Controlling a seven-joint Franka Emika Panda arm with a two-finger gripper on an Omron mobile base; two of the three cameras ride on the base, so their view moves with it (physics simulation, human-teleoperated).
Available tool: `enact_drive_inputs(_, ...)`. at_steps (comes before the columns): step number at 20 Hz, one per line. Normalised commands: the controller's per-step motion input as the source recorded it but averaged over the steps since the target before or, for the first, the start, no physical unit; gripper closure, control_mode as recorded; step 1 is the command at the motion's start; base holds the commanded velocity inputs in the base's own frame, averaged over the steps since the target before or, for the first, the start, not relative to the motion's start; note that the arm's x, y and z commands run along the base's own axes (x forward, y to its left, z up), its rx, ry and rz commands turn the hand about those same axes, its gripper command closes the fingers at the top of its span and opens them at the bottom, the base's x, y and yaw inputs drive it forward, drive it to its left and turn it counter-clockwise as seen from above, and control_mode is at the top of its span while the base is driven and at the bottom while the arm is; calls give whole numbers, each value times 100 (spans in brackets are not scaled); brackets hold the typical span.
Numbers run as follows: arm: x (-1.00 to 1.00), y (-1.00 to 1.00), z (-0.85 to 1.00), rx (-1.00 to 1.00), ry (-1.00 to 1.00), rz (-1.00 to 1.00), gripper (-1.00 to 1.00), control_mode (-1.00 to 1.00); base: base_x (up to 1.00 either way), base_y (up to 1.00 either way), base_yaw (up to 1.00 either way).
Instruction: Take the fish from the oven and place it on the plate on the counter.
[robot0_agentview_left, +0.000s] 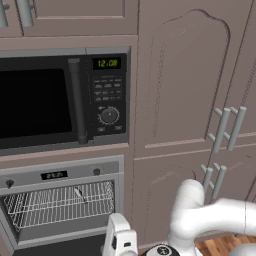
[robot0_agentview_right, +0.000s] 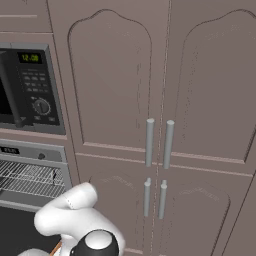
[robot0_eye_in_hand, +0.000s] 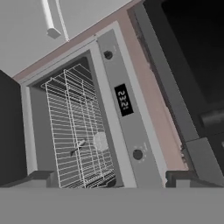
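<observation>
Gripper (robot0_eye_in_hand: 112, 179) spread wide, empty, facing the open oven (robot0_agentview_left: 62, 174); fish (robot0_agentview_left: 79, 194) on the wire rack (robot0_agentview_left: 60, 205).

Hand view: the two dark fingertips (robot0_eye_in_hand: 41, 178) stand far apart at the bottom, nothing between them, well short of the oven cavity. Fish is a thin dark sliver lying on the rack, toward the right side of the rack in the left base view, under the grey control panel (robot0_agentview_left: 60, 175) with knobs and display. Oven door down, cavity open. Microwave (robot0_agentview_left: 62, 100) above, tall cabinet doors (robot0_agentview_right: 160, 85) to the right. Step, as I judge it: approach, reach not yet made. Next move calls for driving the hand forward into the cavity, centring the open fingers over the slender fish and lining them across its narrow body, clear of the rack wires, before closing.
</observation>
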Motion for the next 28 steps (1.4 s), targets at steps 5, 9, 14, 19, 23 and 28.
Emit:
enact_drive_inputs(5, 2, 12, -16, -6, -9, -1, -100, -100, 0, 0, 0)
enact_drive_inputs(9, 15, 30, -6, -11, -13, -8, -100, -100, 0, 0, 0)
enact_drive_inputs(14, 27, 21, -19, -4, -8, -10, -100, -100, 0, 0, 0)
enact_drive_inputs(19, 15, 3, -42, -2, 0, -16, -100, -100, 0, 0, 0)
enact_drive_inputs(23, 11, 0, -37, -4, 0, -12, -100, -100, 0, 0, 0)
enact_drive_inputs(28, 16, 0, -25, -4, -2, -9, -100, -100, 0, 0, 0)
